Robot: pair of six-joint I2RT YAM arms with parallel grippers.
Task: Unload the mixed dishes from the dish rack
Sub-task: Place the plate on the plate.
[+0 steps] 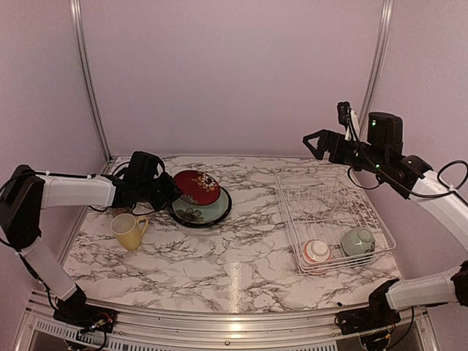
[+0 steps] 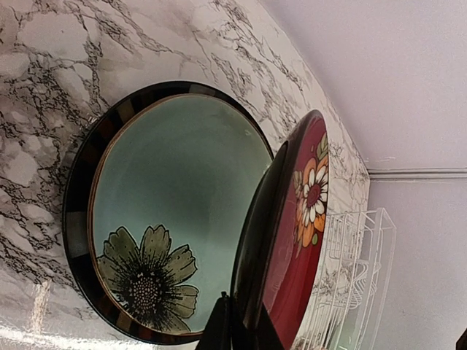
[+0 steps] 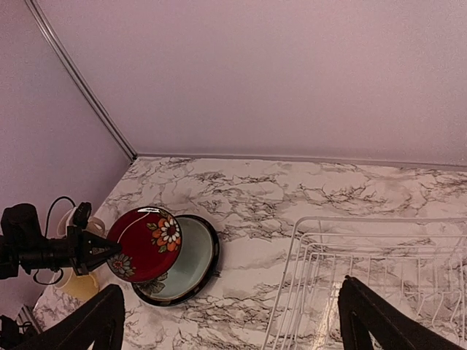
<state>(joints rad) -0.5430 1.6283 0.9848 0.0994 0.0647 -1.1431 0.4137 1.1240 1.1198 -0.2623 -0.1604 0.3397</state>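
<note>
A marble-patterned table point(image 1: 219, 263) with grey veins and a glossy sheen fills the overhead view, with plain pale walls and metal corner posts behind it. Left of centre a yellow mug point(image 1: 129, 230) stands upright, handle to the right, just below the left arm and apart from the plates.

The dish rack point(image 1: 333, 197), white wire with low sides and rows of upright tines, sits in the right half of the frame. At its lower end lie a red-rimmed white bowl point(image 1: 316, 251) and, to its right, a pale green bowl point(image 1: 358, 240); the rest of the rack holds nothing.

The left gripper point(image 1: 172, 193) is clamped on the rim of the red patterned plate point(image 1: 196, 186), which is tilted on edge over the black-rimmed plate point(image 1: 212, 213). The red plate is glossy, dark-backed, and painted with white and orange flowers. The plate beneath lies flat on the table, round, with a dark banded rim, a pale blue-green well and one large olive flower. Whether the two plates touch cannot be told.

The right gripper point(image 1: 313, 145) hangs above the rack's upper end, its jaws spread wide and holding nothing.
</note>
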